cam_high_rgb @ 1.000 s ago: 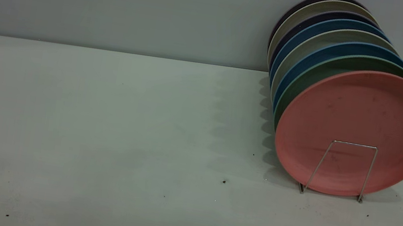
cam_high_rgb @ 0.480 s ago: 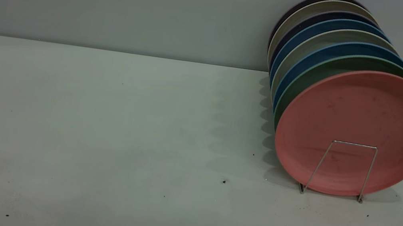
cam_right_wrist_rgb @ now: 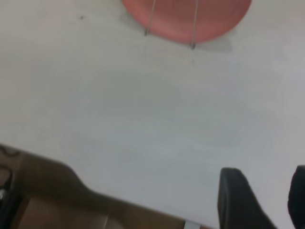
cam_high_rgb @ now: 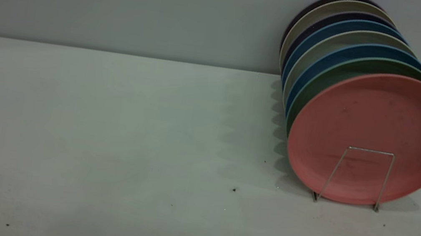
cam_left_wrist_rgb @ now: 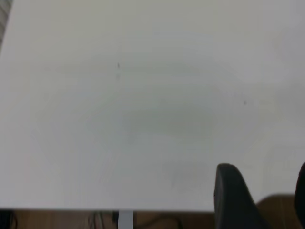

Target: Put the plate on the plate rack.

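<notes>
At 3 o'clock on the table (cam_high_rgb: 109, 119): plate (cam_high_rgb: 372, 137) stands upright on edge, front slot of plate rack (cam_high_rgb: 355, 177) | right hand (cam_right_wrist_rgb: 259, 200) nearer, parted, empty, plate far ahead | left hand (cam_left_wrist_rgb: 259, 198) parted, empty | unchanged from earlier frames.

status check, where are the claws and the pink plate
Left claw and right claw open, empty, back near table edge. Pink plate upright in wire rack, frontmost. Nothing in the way.
</notes>
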